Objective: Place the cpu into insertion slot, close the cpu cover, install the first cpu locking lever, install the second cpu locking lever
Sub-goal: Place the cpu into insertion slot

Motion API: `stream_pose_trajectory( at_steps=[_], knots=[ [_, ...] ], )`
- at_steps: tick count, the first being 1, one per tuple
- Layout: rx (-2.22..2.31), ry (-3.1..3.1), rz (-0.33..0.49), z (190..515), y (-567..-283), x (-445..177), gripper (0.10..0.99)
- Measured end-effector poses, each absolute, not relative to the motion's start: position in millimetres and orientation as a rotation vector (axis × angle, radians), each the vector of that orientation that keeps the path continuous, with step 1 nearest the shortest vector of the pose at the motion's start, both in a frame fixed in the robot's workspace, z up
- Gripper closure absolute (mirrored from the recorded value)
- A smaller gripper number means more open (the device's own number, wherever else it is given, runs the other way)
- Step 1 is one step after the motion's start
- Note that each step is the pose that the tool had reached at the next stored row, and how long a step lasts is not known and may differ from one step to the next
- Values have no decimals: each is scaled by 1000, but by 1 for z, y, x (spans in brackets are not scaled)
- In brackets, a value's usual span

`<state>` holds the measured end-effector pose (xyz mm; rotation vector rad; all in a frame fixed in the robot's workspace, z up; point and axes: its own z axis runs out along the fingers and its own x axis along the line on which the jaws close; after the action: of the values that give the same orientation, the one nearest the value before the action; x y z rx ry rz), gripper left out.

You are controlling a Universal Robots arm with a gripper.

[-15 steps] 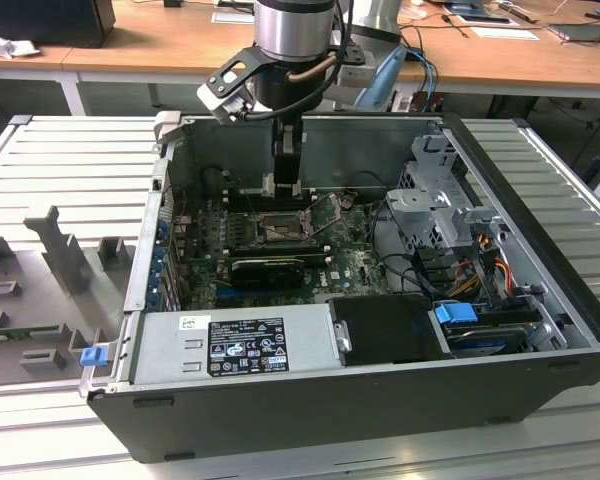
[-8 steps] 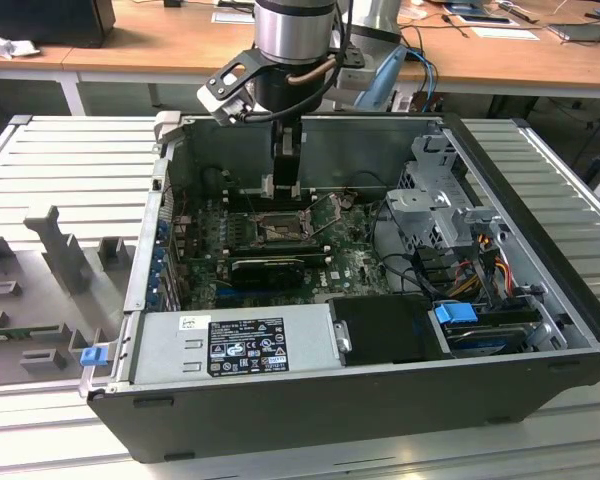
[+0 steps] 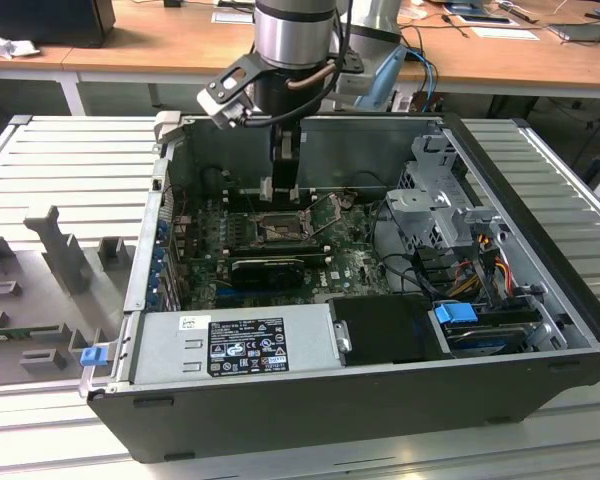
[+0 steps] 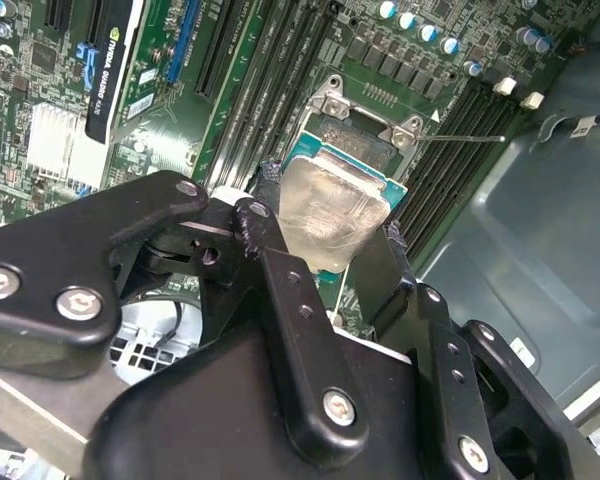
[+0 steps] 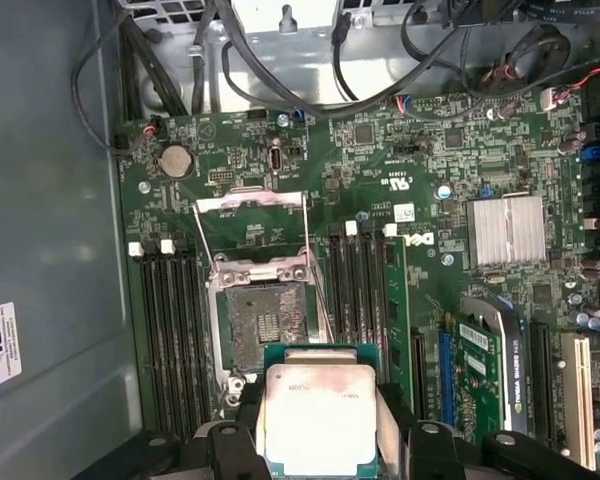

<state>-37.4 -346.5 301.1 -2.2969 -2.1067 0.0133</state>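
My gripper (image 4: 330, 240) is shut on the cpu (image 4: 332, 212), a flat square chip with a pale silvery top on a green edge, held by its two sides between black fingers (image 4: 267, 235). In the first wrist view the cpu (image 5: 320, 410) hangs in the gripper (image 5: 320, 445) just beside the insertion slot (image 5: 268, 320), whose dark square socket lies bare. The cpu cover (image 5: 252, 197) stands flipped open on the socket's far side, and two thin wire levers are swung out along the socket's sides. In the exterior view the gripper (image 3: 280, 192) hovers over the insertion slot (image 3: 277, 228) inside the open computer case.
Black memory slots (image 5: 170, 330) flank the socket on both sides. A long black graphics card (image 3: 268, 268) lies beyond them, next to a finned heat sink (image 5: 507, 230). The grey case wall (image 5: 50, 200), a drive cage (image 3: 435, 200), loose cables and the power supply (image 3: 235, 340) ring the board.
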Motion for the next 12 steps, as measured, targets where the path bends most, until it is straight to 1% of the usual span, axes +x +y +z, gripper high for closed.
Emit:
stream_pose_trajectory(
  at_steps=[12],
  knots=[
    [-2295,-2105,38,289,-347,-37,557]
  ],
)
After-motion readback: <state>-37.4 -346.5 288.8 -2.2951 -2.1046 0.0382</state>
